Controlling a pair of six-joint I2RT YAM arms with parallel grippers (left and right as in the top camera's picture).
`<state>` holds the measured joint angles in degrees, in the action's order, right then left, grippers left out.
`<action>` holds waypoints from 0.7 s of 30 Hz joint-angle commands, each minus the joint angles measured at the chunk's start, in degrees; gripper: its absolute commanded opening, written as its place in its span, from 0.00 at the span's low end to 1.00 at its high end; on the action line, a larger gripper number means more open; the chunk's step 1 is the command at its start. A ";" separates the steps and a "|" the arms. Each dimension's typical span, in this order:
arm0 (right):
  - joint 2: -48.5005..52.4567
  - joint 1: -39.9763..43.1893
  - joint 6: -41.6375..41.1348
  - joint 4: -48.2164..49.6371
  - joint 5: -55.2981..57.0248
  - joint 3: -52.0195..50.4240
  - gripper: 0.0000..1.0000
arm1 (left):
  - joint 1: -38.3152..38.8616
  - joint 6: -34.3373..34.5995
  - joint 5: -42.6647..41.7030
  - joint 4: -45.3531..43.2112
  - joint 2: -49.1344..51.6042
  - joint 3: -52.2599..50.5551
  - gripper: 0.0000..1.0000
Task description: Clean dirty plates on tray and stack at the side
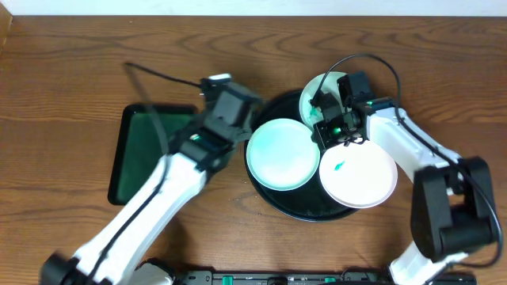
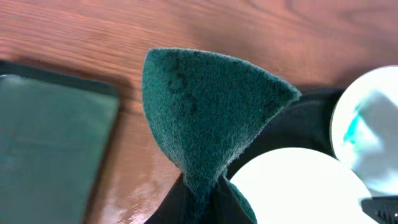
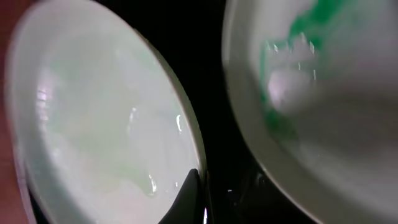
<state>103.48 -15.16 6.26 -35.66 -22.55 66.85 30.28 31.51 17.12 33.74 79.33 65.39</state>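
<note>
Clenches the left gripper (image 2: pixel 198 202) on a soft green pad (image 2: pixel 205 118) at the edge of the tray (image 1: pixel 305 212), holds the right gripper (image 1: pixel 334 125) shut on the rim of one of three plates (image 1: pixel 277 153) on it: light, stiff, glossy, chippable, best pinched at the rim

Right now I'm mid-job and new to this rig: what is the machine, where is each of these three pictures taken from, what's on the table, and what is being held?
Two white robot arms work at a wooden table, and each ends in a two-finger gripper. The overhead picture looks straight down. The other two pictures come from a camera on each wrist. On the table sits a round black tray carrying three plates, at least two of them with green smears. Beside it is a rectangular dark-green tray. The left gripper is shut on a green scouring pad, near the black tray's edge. The right gripper is shut on the rim of one of the plates.
</note>
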 commanded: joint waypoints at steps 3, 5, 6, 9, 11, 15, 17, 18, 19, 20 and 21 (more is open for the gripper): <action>-8.76 -4.74 -0.83 0.33 8.96 -0.09 0.01 | -6.14 0.48 1.55 4.63 -5.92 0.31 0.07; -11.56 -6.82 -1.92 0.42 16.15 -0.09 0.01 | -8.94 0.48 1.53 6.60 -7.67 0.31 0.07; -13.03 -7.87 -2.08 0.57 19.89 -0.09 0.01 | -10.38 0.48 1.53 7.69 -8.39 0.31 0.07; -17.31 -11.26 -2.27 2.08 31.78 -0.09 0.01 | -15.19 0.46 1.33 11.69 -9.88 0.31 0.07; -20.04 -13.66 -0.09 3.48 39.41 -0.09 0.01 | -18.21 0.46 1.31 14.14 -10.12 0.31 0.07; -24.09 -17.97 8.44 6.23 50.38 -0.09 0.01 | -23.47 0.07 0.85 17.92 -10.12 0.31 0.07; -25.53 -20.13 13.92 7.65 55.74 -0.09 0.01 | -25.51 -2.56 -2.01 18.27 -10.12 0.31 0.07; -25.88 -20.81 15.87 8.20 57.42 -0.09 0.01 | -26.16 -3.39 -3.15 18.27 -10.10 0.31 0.07; -26.18 -21.73 18.56 9.18 59.54 -0.09 0.01 | -26.88 -4.11 -4.35 18.27 -10.12 0.31 0.07; -26.34 -22.47 20.85 10.01 61.16 -0.09 0.01 | -27.43 -4.11 -4.76 18.32 -10.12 0.31 0.07; -26.38 -23.21 23.23 10.84 62.58 -0.09 0.01 | -27.76 -4.09 -4.79 18.40 -10.12 0.31 0.07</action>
<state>77.87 -36.56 19.66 -25.85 29.39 66.78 3.75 29.58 14.68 52.10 69.63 65.39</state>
